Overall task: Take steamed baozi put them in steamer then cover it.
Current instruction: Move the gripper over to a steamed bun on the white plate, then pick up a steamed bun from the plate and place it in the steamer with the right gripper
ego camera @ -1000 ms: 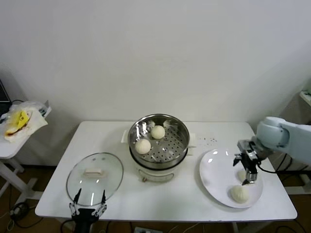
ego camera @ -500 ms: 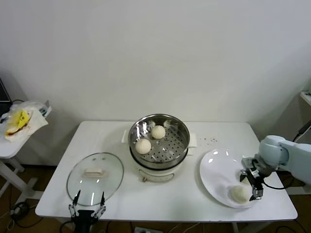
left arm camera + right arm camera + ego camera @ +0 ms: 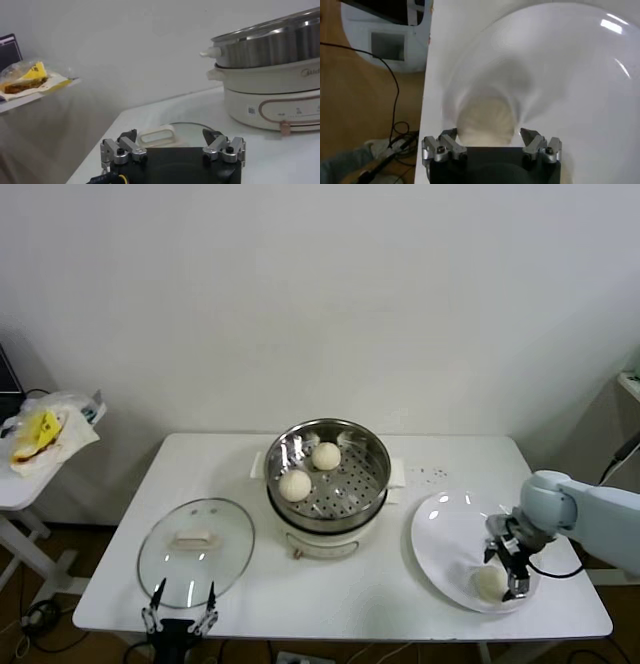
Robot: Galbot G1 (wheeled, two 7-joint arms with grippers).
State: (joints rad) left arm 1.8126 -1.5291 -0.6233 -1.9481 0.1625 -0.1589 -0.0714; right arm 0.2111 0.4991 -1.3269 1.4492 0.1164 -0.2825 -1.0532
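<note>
The steamer [image 3: 352, 497] stands mid-table on its white pot base [image 3: 322, 543], with two steamed baozi [image 3: 325, 455] [image 3: 294, 484] on its perforated floor. A third baozi [image 3: 485, 585] lies at the near edge of the white plate [image 3: 448, 544]. My right gripper [image 3: 502, 572] is down over that bun, open. In the right wrist view the baozi [image 3: 486, 120] sits between the spread fingertips of the right gripper [image 3: 490, 137], on the plate [image 3: 560, 75]. The cover [image 3: 195, 552] lies flat at the front left. My left gripper [image 3: 180, 618] hangs open just in front of it, facing the cover's white handle [image 3: 157, 136].
A small side table [image 3: 22, 484] with a plastic bag of food [image 3: 42, 434] stands off to the left. The plate lies close to the table's front right edge [image 3: 560, 629]. Beyond that edge, cables [image 3: 395, 135] run over the floor.
My right gripper has moved from the middle of the plate down to its near edge and now straddles the front baozi. The left arm has not moved.
</note>
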